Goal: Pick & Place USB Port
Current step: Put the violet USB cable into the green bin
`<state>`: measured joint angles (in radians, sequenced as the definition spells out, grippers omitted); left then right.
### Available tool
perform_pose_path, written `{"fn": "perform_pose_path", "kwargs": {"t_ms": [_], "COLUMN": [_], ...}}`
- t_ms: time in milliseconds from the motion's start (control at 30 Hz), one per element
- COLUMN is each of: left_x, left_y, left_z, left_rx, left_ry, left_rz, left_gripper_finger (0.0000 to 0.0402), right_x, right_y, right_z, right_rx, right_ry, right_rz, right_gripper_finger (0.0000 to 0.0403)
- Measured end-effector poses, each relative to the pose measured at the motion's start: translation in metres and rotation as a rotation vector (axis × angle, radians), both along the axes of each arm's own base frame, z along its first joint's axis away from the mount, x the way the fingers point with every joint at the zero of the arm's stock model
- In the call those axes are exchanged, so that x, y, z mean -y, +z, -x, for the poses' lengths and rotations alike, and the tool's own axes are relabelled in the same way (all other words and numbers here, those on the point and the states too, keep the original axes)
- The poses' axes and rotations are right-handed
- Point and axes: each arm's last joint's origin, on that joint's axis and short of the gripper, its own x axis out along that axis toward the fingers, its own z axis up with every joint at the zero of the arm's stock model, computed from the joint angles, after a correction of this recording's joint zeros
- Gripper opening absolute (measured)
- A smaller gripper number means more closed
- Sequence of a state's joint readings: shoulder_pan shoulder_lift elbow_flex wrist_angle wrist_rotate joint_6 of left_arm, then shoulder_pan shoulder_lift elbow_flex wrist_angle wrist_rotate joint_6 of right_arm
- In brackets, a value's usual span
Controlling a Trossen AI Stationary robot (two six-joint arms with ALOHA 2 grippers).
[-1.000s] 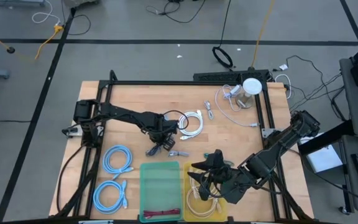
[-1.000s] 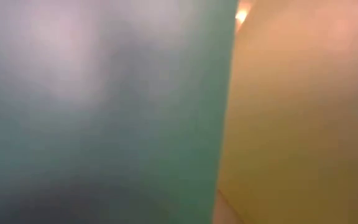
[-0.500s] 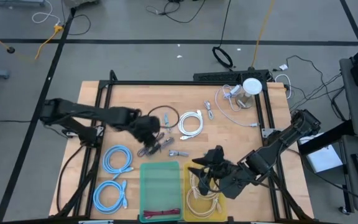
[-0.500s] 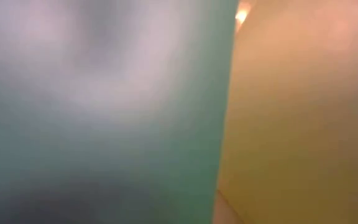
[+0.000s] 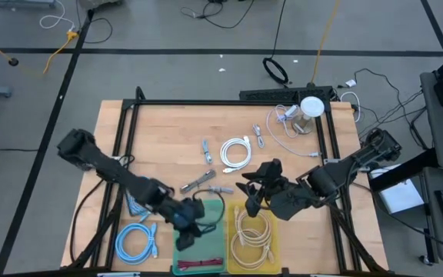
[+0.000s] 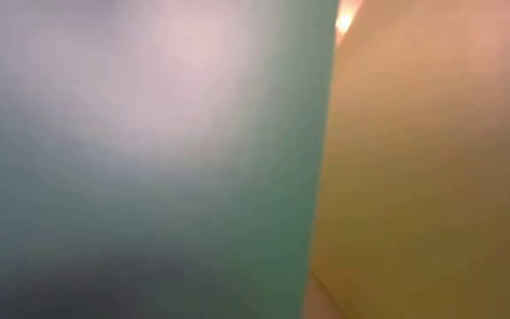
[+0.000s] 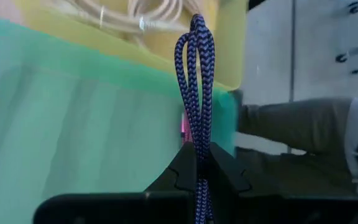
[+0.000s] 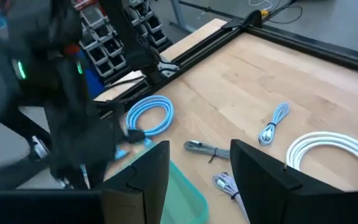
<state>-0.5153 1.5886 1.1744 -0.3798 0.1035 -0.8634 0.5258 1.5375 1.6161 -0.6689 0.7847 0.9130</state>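
Observation:
My left gripper is over the green bin at the near edge, shut on a dark blue braided cable. The cable's loop also shows in the high view. A red cable lies in the green bin. My right gripper is open and empty above the far rim of the yellow bin, which holds cream cables. In the right wrist view its fingers stand apart with nothing between them. My left gripper pinches the braided cable between its two fingers at a folded bundle of strands. The fingers come slanting down from the table's left. A narrow doubled loop sticks out past the fingertips over the green bin.
A white coil, small grey cables and blue coils lie on the wooden table. A white round object with cords stands at the far right. The bin walls fill the low view.
My left gripper has swung from the middle of the table toward the near edge, over the green bin, carrying the dark cable with it. My right gripper has drawn away from the yellow bin toward the far edge, leaving the cream cables in it.

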Motion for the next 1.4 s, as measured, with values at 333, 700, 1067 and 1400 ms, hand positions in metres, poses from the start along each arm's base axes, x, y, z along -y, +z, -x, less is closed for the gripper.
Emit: {"fn": "perform_pose_path", "kwargs": {"t_ms": [333,700,1067,1400], "left_x": [0.018,0.024,0.023,0.022], "left_y": [-0.066,-0.073,-0.073,-0.072], "left_z": [-0.017,-0.031,-0.032,-0.033], "left_rx": [-0.204,-0.111,-0.102,-0.106], "left_ry": [-0.142,-0.198,-0.213,-0.228], "left_rz": [-0.016,0.049,0.047,0.08], "left_gripper_finger": [0.0013,0.0022,0.0034,0.0064], "right_x": [0.0,0.0,0.0,0.001], "right_y": [0.0,0.0,0.0,-0.001], "right_z": [0.0,0.0,0.0,0.0], "right_rx": [-0.002,-0.006,-0.006,-0.01], "right_ry": [0.01,0.007,0.005,0.005], "right_rz": [-0.007,-0.002,0.006,0.009], "right_gripper_finger": [0.0164,0.0164,0.0164,0.0164]}}
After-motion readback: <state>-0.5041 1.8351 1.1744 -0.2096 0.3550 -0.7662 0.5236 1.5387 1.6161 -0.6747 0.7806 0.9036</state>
